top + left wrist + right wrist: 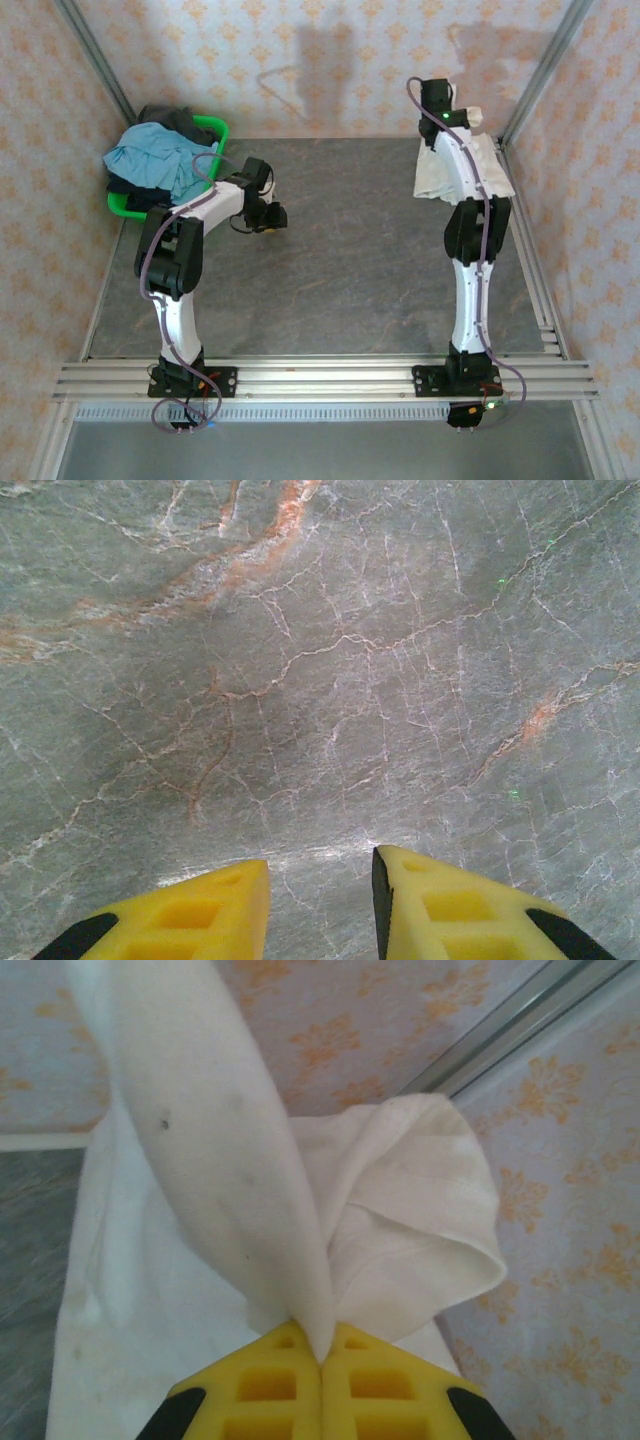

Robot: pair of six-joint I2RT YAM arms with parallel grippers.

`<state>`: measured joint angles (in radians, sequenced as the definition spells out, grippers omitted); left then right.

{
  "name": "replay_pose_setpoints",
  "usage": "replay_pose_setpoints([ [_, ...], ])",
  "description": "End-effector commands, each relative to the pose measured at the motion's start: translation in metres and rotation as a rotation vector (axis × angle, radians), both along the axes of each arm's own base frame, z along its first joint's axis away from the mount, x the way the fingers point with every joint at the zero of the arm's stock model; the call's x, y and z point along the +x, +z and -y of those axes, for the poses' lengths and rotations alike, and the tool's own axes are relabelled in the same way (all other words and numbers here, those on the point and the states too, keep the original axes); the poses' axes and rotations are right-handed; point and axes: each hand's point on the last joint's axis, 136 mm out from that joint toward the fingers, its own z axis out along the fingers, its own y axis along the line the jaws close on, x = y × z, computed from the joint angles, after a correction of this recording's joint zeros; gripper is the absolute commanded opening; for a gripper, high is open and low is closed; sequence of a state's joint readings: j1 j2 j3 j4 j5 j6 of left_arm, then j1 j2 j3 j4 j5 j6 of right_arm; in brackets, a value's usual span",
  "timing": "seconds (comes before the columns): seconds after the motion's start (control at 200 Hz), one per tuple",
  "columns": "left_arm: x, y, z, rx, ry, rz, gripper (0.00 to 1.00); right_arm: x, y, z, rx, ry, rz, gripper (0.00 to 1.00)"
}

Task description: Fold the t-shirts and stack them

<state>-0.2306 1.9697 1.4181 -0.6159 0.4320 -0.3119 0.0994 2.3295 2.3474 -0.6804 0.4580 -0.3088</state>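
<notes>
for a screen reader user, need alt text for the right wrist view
The right arm's yellow fingers are shut on a fold of a cream t-shirt, the rest draping beneath. Floral wallpaper, a metal frame post and grey table show behind.

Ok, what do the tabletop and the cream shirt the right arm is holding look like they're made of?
Tabletop: stone or a stone-look laminate, grey-green with rusty veins and a soft sheen; can't tell which. T-shirt: soft matte knit, probably cotton, draping in loose folds from the right gripper.
</notes>
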Motion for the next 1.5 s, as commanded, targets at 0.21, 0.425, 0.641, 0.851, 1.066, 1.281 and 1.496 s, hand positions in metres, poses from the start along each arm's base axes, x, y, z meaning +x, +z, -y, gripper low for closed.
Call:
replay_pose_setpoints([
  [0.21,-0.004,0.023,-0.001,-0.009,-0.004,0.017,0.33,0.019,0.046,0.023,0.1,0.003,0.362,0.0],
  [0.425,-0.006,0.024,-0.004,0.012,-0.007,0.008,0.33,0.025,0.054,0.04,0.134,0.015,0.454,0.0],
  [0.641,-0.006,0.036,-0.003,0.007,-0.01,0.035,0.33,0.004,0.05,0.053,0.141,-0.033,0.537,0.0],
  [0.851,-0.004,0.04,0.003,0.003,-0.033,0.034,0.33,0.0,0.013,0.102,0.232,-0.092,0.526,0.0],
  [1.066,-0.003,0.029,0.002,0.017,-0.032,0.004,0.32,0.013,-0.024,0.134,0.347,-0.067,0.417,0.0],
  [1.281,-0.004,0.025,0.001,0.028,-0.027,-0.006,0.32,0.023,-0.078,0.142,0.508,-0.016,0.261,0.0],
  [1.496,-0.006,0.023,0.002,0.03,-0.03,-0.011,0.32,0.017,-0.093,0.161,0.474,-0.136,0.164,0.13],
])
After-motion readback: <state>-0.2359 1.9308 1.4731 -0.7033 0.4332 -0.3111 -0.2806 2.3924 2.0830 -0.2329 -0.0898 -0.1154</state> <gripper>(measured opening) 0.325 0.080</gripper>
